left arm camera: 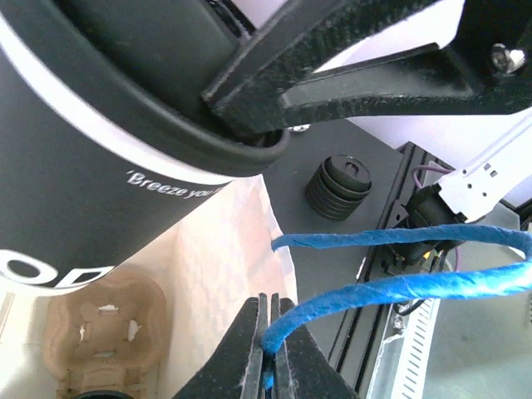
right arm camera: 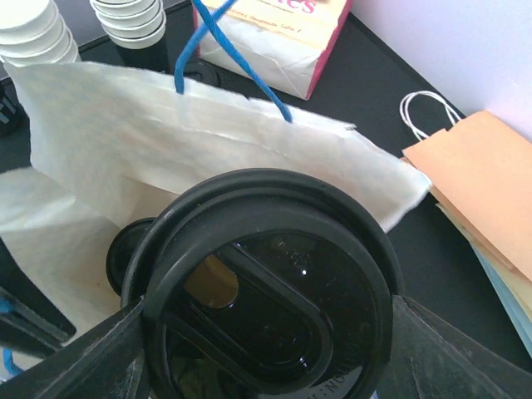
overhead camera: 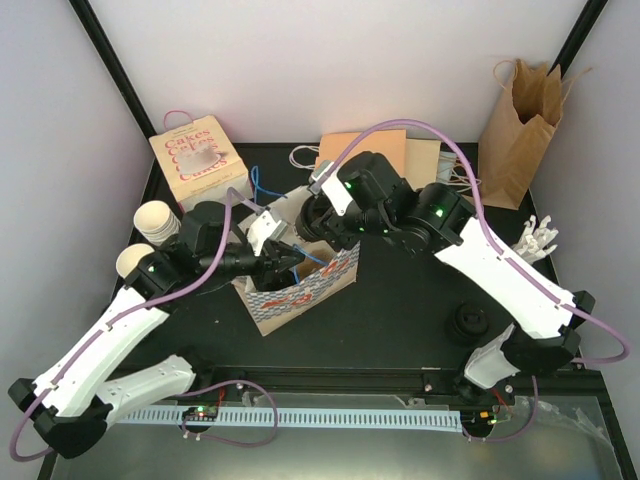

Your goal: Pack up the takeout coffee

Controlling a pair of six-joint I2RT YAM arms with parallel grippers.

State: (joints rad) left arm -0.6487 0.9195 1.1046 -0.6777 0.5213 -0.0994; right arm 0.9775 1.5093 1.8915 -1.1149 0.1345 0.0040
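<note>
My right gripper [overhead camera: 322, 213] is shut on a black takeout coffee cup [left arm camera: 83, 166] by its black lid [right arm camera: 266, 299], one finger on each side of the rim. It holds the cup over the open mouth of a white paper bag [overhead camera: 300, 285]. My left gripper [left arm camera: 270, 332] is shut on the bag's blue handle [left arm camera: 374, 291], holding that side up. A cardboard cup carrier [left arm camera: 100, 332] lies inside the bag, and a dark round lid [right arm camera: 125, 249] shows there too. Cream-white paper cups [overhead camera: 160, 220] stand stacked at the left. Spare black lids [overhead camera: 468, 322] are stacked at the right.
A "Cakes" box bag [overhead camera: 200, 155] stands at the back left. Flat orange and tan bags [overhead camera: 380, 150] lie at the back middle, and a brown paper bag [overhead camera: 520, 130] stands at the back right. White plastic cutlery [overhead camera: 540, 238] lies beside the right arm.
</note>
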